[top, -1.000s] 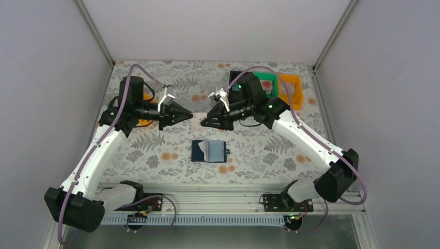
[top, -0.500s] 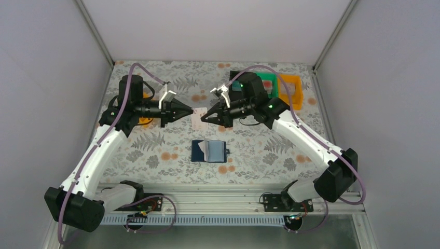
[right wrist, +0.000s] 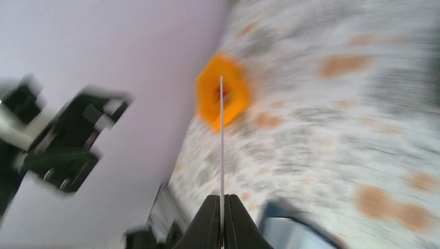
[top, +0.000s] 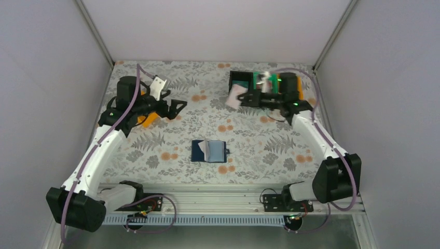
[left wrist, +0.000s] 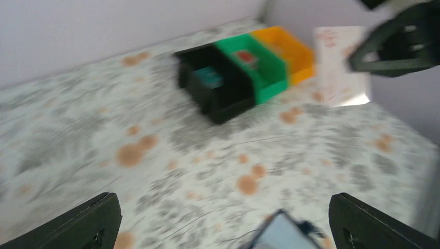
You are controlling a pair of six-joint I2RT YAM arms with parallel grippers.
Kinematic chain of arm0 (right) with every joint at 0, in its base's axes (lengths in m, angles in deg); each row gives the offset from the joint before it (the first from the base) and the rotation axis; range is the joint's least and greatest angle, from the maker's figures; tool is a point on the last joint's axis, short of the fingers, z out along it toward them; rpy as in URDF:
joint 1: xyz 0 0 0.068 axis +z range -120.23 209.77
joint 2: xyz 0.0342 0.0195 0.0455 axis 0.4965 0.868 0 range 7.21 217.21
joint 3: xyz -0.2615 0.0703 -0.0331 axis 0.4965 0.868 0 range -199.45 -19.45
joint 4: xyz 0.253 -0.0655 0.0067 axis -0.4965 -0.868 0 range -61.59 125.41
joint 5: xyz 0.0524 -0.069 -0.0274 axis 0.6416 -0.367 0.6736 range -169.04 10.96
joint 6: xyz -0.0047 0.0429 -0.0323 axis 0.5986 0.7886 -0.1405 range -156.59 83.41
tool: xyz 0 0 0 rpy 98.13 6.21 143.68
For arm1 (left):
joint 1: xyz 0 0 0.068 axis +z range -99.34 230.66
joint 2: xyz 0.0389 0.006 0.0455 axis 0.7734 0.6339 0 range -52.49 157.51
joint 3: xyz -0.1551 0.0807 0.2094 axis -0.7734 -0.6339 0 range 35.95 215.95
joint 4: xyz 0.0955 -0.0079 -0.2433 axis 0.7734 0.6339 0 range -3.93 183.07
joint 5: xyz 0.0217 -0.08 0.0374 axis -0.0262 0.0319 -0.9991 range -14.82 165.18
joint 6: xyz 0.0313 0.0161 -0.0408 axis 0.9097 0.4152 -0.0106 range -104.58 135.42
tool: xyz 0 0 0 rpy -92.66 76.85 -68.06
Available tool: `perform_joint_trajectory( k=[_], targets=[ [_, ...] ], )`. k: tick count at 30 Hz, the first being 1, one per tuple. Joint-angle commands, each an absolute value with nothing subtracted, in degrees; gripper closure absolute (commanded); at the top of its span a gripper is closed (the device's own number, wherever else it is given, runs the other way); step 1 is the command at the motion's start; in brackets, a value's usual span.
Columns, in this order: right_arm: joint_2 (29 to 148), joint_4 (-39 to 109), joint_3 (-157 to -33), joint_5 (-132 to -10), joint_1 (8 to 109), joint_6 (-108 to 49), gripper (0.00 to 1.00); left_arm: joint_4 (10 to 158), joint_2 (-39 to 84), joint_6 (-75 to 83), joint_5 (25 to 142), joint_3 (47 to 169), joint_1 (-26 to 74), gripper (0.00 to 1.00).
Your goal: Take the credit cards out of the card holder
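Note:
The navy card holder [top: 208, 150] lies open on the floral table, its light blue inside up; it also shows at the bottom edge of both wrist views [left wrist: 283, 234] [right wrist: 290, 228]. My right gripper [top: 244, 98] is shut on a pale credit card [top: 233, 98] with reddish print, held in the air by the black bin. That card appears edge-on between the shut fingers [right wrist: 221, 135] and flat-on in the left wrist view [left wrist: 340, 65]. My left gripper [top: 175, 108] hangs open and empty at the back left, its fingers [left wrist: 88, 223] wide apart.
Black [top: 239, 80], green [top: 262, 83] and orange [top: 297, 87] bins stand in a row at the back right; the black one holds something teal [left wrist: 207, 78], the green one something red [left wrist: 246, 56]. An orange object [top: 148, 118] lies under the left arm.
The left gripper let go of the card, opened and drew back left. The right gripper, still shut on the card, swung it to the back right beside the bins.

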State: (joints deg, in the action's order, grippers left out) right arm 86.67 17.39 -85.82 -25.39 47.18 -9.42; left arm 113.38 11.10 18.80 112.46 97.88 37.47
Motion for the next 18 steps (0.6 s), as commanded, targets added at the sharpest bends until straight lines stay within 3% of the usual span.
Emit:
perform_joint_trajectory(
  k=[1,5,10,18],
  targets=[
    [81.9,25.6,-76.3,-31.9,30.6,14.3,0.96,115.3,9.1,16.1,93.5,95.1,40.0,0.00],
    [79.3,25.9,-74.8,-48.1,22.3,20.3,0.96,114.5,5.9,14.1,95.8,91.2,42.6,0.00],
    [80.9,34.8,-70.7,-59.9,15.6,31.0,0.96,112.2,2.6,13.7,97.9,86.4,46.6,0.00],
    [103.9,32.9,-89.3,-58.4,14.1,26.2,0.96,109.3,2.4,11.8,101.5,81.6,51.9,0.00]
  ],
)
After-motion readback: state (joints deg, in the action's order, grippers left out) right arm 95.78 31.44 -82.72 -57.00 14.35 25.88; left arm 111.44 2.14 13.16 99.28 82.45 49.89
